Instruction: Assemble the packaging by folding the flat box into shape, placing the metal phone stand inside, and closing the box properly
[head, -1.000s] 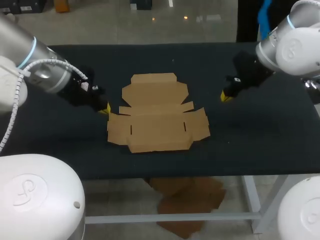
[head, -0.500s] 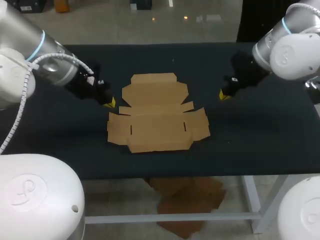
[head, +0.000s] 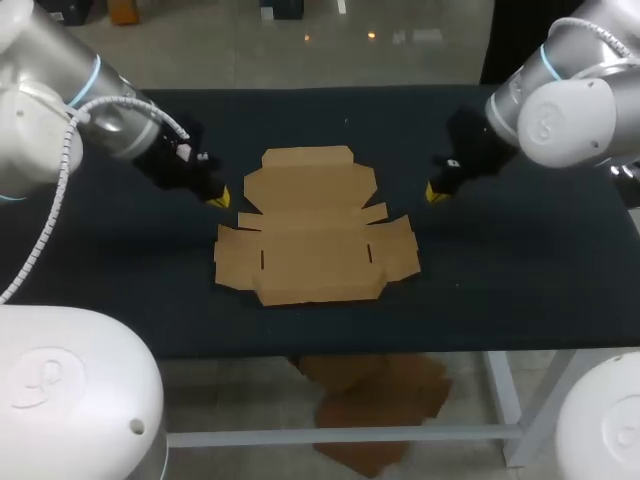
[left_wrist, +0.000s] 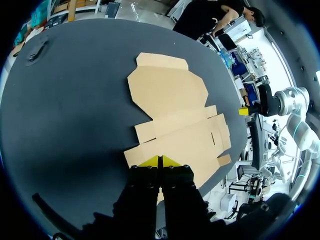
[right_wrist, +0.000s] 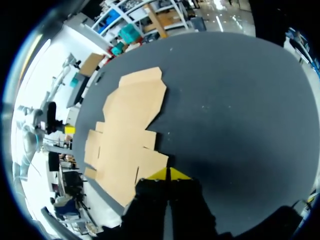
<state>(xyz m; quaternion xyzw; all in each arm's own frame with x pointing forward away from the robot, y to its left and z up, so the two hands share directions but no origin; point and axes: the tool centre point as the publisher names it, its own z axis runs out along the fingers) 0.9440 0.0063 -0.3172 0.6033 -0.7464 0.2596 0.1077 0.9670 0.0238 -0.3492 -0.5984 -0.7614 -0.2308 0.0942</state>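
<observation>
A flat brown cardboard box blank (head: 310, 225) lies unfolded in the middle of the dark table, flaps spread. My left gripper (head: 218, 197) hangs just off the blank's left side, near its upper left flap, yellow tips together and empty. In the left wrist view the left gripper (left_wrist: 160, 161) is shut above the blank's (left_wrist: 175, 117) near edge. My right gripper (head: 436, 192) is shut and empty to the right of the blank, a short gap from its right flap. The right wrist view shows the right gripper (right_wrist: 170, 173) beside the blank (right_wrist: 127, 132). The small dark object at the table's far left is most likely the metal phone stand.
The dark table (head: 540, 280) has bare surface to the left, right and front of the blank. A small dark object (left_wrist: 36, 52) lies on the table far ahead of the left gripper.
Both grippers have moved; the left one went toward the far side of the table along the blank's left edge, the right one drew slightly closer to the blank. The blank has not moved.
</observation>
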